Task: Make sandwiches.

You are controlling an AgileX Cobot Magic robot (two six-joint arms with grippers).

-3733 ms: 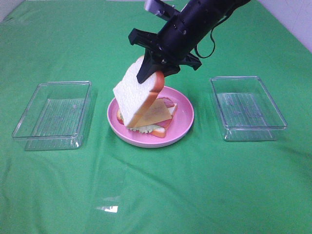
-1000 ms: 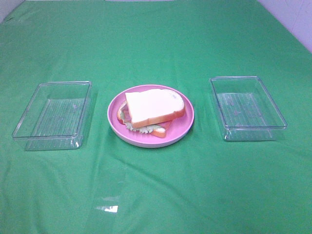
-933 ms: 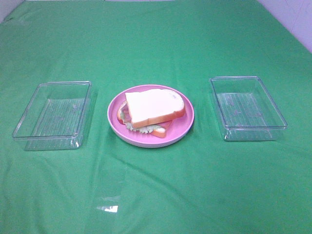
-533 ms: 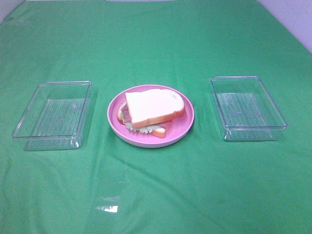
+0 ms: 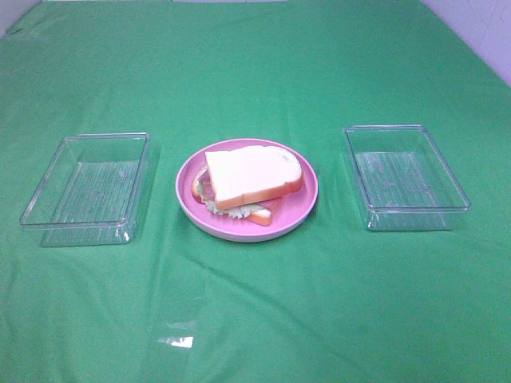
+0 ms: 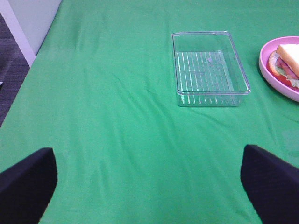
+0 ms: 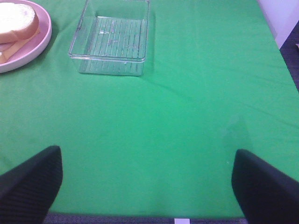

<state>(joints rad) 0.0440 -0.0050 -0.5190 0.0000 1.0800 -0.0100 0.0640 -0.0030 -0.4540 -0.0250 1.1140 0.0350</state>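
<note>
A toy sandwich of white, orange-crusted bread slices [image 5: 251,177] sits assembled on a round pink plate [image 5: 303,199] at the middle of the green-clothed counter [image 5: 255,303], its top slice skewed so that pale lettuce and a corner of the lower slice show beneath. Clear rectangular plastic trays stand empty, one to the left [image 5: 88,187] and one to the right [image 5: 406,177], both well apart from the plate. The left tool [image 6: 149,175] and the right tool [image 7: 145,179] hang back near the counter's front edge, each spread wide and holding nothing. The risk lies in that crooked top slice: any nudge or off-centre grip seems likely to slide it off, spilling the layers onto the plate.
</note>
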